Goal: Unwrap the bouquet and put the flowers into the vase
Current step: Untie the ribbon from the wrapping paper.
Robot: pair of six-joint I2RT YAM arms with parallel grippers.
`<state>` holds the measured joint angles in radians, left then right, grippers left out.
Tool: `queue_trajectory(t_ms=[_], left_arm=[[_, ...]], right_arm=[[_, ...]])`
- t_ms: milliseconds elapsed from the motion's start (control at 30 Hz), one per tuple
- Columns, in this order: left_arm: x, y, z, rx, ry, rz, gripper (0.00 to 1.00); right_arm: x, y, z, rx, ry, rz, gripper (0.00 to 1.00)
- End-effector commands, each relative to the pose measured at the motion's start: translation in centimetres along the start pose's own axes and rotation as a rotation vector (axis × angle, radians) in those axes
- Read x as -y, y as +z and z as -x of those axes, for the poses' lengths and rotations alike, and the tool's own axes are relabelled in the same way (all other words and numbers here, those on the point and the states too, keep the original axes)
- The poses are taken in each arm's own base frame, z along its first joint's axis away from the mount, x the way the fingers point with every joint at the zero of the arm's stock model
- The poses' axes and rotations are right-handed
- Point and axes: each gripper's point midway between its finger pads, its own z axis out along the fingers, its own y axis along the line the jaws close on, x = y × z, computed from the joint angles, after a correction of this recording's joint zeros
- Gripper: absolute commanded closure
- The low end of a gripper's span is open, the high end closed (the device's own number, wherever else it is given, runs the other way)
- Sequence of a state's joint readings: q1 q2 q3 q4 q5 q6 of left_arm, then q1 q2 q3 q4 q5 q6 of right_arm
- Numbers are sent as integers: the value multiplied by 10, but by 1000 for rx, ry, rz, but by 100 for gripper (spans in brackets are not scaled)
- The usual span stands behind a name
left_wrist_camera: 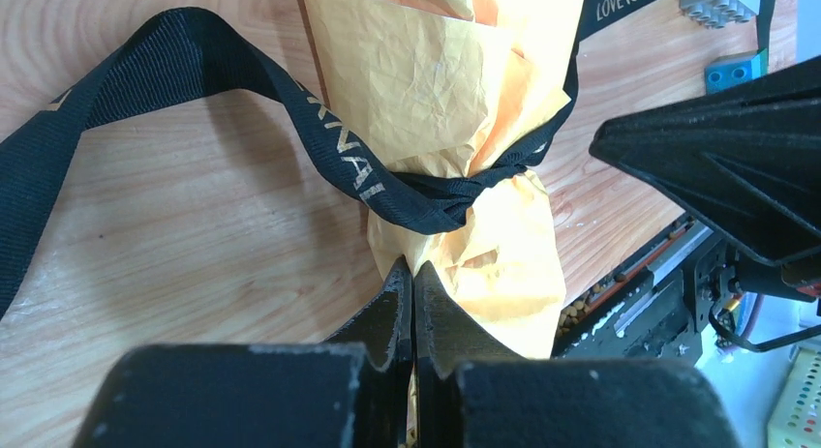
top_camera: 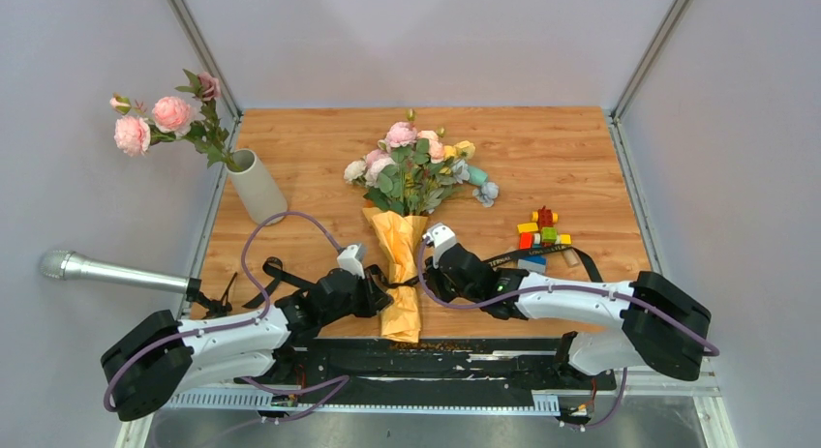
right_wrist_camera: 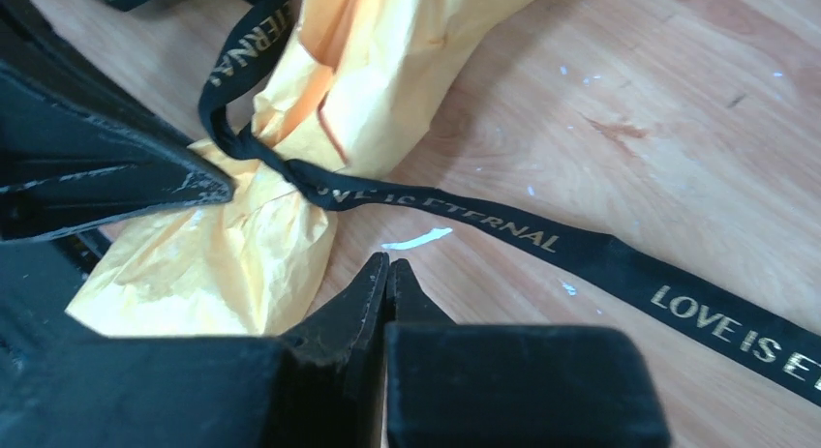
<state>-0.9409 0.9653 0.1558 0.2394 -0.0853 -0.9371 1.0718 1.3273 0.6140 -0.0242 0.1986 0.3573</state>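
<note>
Both pressed together, left tool (left_wrist_camera: 412, 269), right tool (right_wrist_camera: 387, 264), wrist views show strap (right_wrist_camera: 436, 214) knot, overhead alone vase (top_camera: 257, 187)

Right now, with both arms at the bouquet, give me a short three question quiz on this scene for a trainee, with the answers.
1. True or false: the black strap is tied around the bouquet.
2. In the top view the vase stands: A, left of the bouquet; B, right of it; C, in front of it.
3. Open or shut: how do the jaws of the left gripper and the right gripper stand?
Key: 1 true. 2 A. 3 both shut.
</note>
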Motion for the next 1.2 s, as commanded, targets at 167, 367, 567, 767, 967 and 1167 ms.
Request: queue_trajectory(t_ms=[167,367,567,767,967,1167], left_arm=[[-7,-3,7,39,19,31,100],[-6,-3,8,38,21,31,100],[-5,-3,8,35,25,30,100],[-4,-2,8,31,31,29,100],[-2,-1,8,26,35,25,100],[-1,-1,8,22,40,25,100]], right_arm=[[-48,-15,43,101,-83,234,87],[-63,-2,45,36,-168,249,81],[-64,17,42,-15,-222,203,78],[-60,25,37,-38,-247,181,75],[-59,33,34,-51,-267,169,75],[-58,39,34,-58,-287,159,76]])
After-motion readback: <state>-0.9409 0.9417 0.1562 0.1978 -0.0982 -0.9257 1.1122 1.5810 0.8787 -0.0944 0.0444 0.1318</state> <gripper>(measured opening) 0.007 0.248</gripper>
